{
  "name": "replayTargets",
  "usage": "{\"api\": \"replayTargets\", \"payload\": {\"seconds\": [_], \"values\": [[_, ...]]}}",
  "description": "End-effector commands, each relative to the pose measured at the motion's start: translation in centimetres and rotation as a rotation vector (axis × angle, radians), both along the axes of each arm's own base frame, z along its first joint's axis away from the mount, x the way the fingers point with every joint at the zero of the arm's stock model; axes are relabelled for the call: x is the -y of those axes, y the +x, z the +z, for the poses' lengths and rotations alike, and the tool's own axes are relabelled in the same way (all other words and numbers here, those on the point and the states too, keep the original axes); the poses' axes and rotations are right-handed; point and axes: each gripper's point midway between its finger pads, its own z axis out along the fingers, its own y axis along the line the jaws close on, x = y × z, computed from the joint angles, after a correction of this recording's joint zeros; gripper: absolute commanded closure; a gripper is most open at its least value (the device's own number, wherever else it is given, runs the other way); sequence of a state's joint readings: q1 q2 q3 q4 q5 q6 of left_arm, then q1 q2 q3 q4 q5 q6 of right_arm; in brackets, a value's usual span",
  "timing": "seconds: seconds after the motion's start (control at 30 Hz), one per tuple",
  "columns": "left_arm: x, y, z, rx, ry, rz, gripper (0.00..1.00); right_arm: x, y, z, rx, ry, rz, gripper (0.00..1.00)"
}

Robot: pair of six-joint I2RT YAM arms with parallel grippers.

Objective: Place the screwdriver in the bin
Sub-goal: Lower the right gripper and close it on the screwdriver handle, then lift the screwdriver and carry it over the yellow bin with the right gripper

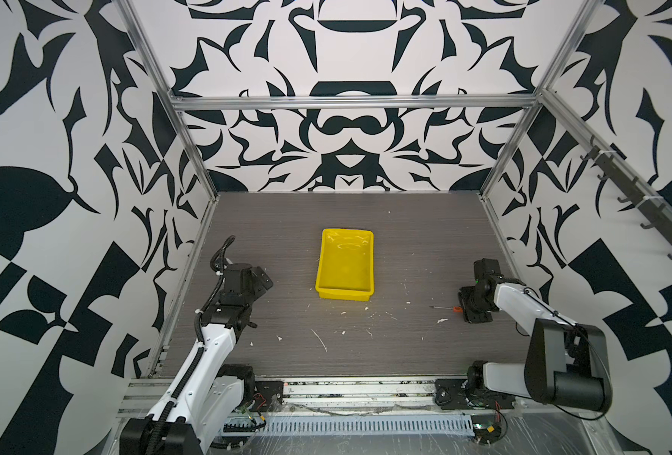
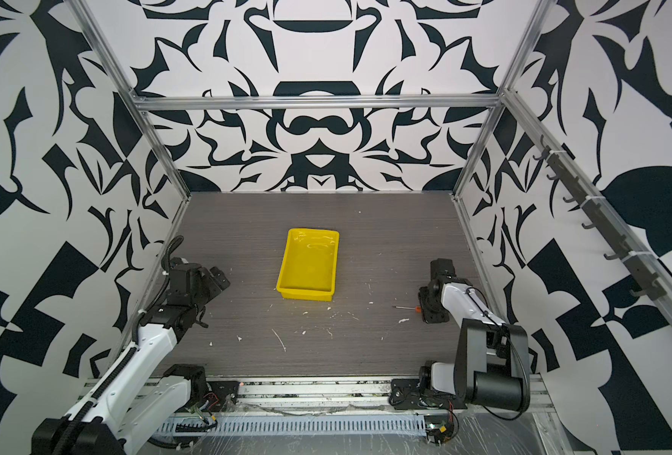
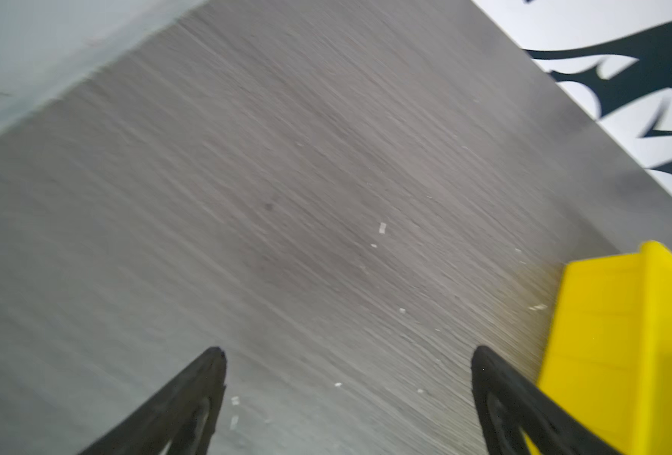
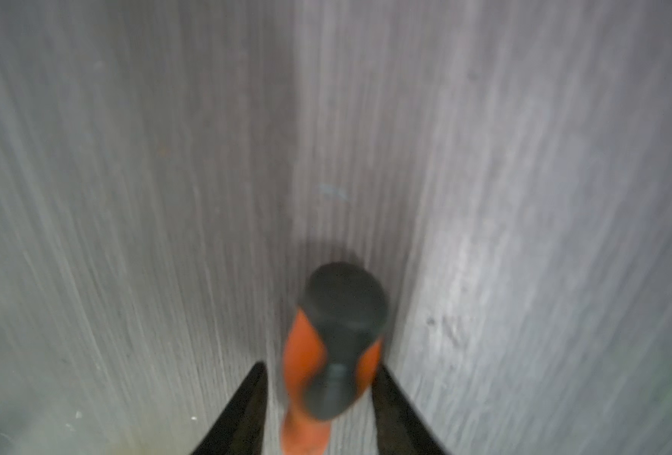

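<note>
A: What kind of place is this?

B: A robotics lab, a walled test cell. Behind the left end effector (image 1: 264, 279) and the right end effector (image 1: 461, 310), the left arm (image 1: 212, 346) and the right arm (image 1: 519, 303) are mounted on an aluminium rail (image 1: 366, 390) along that edge of the counter (image 1: 366, 354), with a slotted cable duct (image 1: 366, 425) and bare wiring (image 1: 256, 406) beside it.

A: And around them?

B: Beyond both end effectors stand an aluminium frame (image 1: 350, 103) and walls (image 1: 346, 51) printed in bold black-and-white shapes. Out past the right end effector, a rack of hooks (image 1: 641, 200) hangs on the wall.
</note>
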State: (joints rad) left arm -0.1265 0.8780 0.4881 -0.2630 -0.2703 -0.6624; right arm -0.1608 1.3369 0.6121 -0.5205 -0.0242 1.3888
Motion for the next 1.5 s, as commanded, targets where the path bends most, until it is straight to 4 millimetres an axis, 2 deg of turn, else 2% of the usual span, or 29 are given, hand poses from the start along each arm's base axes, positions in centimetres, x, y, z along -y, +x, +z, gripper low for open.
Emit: {"api": "replayTargets", "payload": {"seconds": [0.0, 0.07, 0.2, 0.3, 0.43, 0.57, 0.67, 0.77, 0.83, 0.97, 1.07, 1.23, 1.37, 1.47], "values": [[1.1, 0.9, 0.8, 0.043, -0.025, -0.066, 0.00, -1.3, -1.7, -2.7, -0.071, 0.074, 0.018, 0.69], [0.9, 0.8, 0.7, 0.026, -0.014, -0.055, 0.00, -1.4, -1.7, -2.7, -0.075, 0.079, 0.027, 0.76], [1.1, 0.9, 0.4, 0.008, -0.020, -0.062, 0.00, -1.2, -1.5, -1.9, -0.043, 0.063, 0.044, 0.84], [1.0, 0.8, 0.3, -0.007, -0.018, -0.061, 0.00, -0.4, -1.6, -1.0, -0.010, 0.005, 0.052, 0.99], [1.0, 0.6, 0.4, -0.005, -0.021, -0.060, 0.00, 0.5, -0.8, 1.6, 0.071, -0.073, 0.093, 1.00], [1.1, 0.6, 0.5, 0.015, -0.028, -0.063, 0.00, 2.3, 0.7, 5.9, 0.174, -0.221, 0.178, 1.00], [1.3, 0.6, 0.4, 0.010, -0.032, -0.068, 0.00, 3.1, 1.0, 8.8, 0.224, -0.306, 0.234, 1.00], [1.2, 0.6, 0.4, 0.001, -0.032, -0.066, 0.00, 2.6, 2.5, 11.2, 0.342, -0.346, 0.331, 1.00], [1.2, 0.5, 0.2, -0.009, -0.029, -0.065, 0.00, 2.2, 3.4, 12.1, 0.404, -0.356, 0.369, 1.00], [1.0, 0.5, 0.2, -0.010, -0.023, -0.053, 0.00, 0.3, 4.9, 13.5, 0.458, -0.319, 0.435, 1.00], [1.1, 0.5, 0.2, -0.011, -0.026, -0.059, 0.00, -2.0, 6.7, 15.5, 0.516, -0.395, 0.527, 1.00], [1.1, 0.6, 0.0, -0.016, -0.027, -0.058, 0.00, -7.7, 9.9, 17.9, 0.589, -0.509, 0.706, 1.00], [1.9, 1.0, -0.4, -0.014, -0.050, -0.099, 0.00, -11.8, 12.8, 18.1, 0.653, -0.417, 0.731, 1.00], [2.4, 1.3, -0.6, -0.025, -0.054, -0.125, 0.00, -14.6, 14.2, 19.1, 0.674, -0.422, 0.773, 1.00]]}}
